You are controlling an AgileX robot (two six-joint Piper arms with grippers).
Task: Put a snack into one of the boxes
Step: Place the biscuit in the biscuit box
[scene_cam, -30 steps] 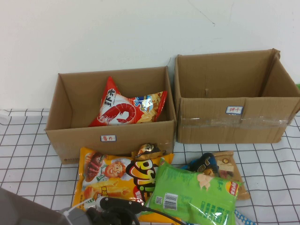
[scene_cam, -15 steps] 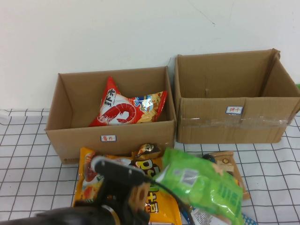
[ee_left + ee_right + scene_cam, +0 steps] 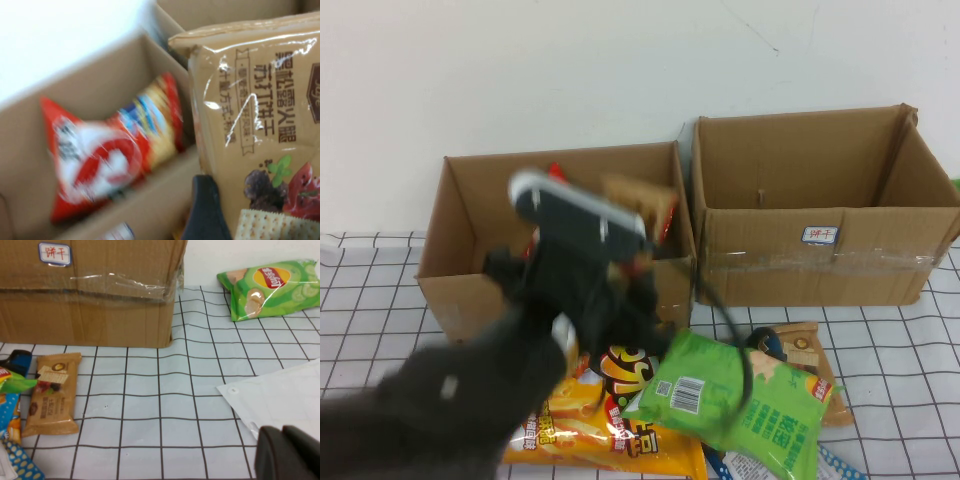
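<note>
My left gripper (image 3: 636, 248) is shut on a brown cracker packet (image 3: 632, 196) and holds it in the air over the front right part of the left box (image 3: 448, 292). In the left wrist view the packet (image 3: 255, 115) fills the right of the frame beside one dark finger (image 3: 202, 212). A red shrimp-chip bag (image 3: 107, 155) lies inside that box, mostly hidden behind the arm in the high view (image 3: 555, 172). My right gripper (image 3: 287, 452) is shut and empty, well above the checked cloth, out of the high view.
The right box (image 3: 820, 265) stands empty beside the left one. A green chip bag (image 3: 740, 400), an orange bag (image 3: 620, 445) and another brown packet (image 3: 807, 352) lie in front. A second green bag (image 3: 272, 287) and a white sheet (image 3: 280, 395) lie right of the right box (image 3: 90, 295).
My left arm has risen from the front pile up toward the left box with the brown packet. The green bag was tilted up and has dropped back flat.
</note>
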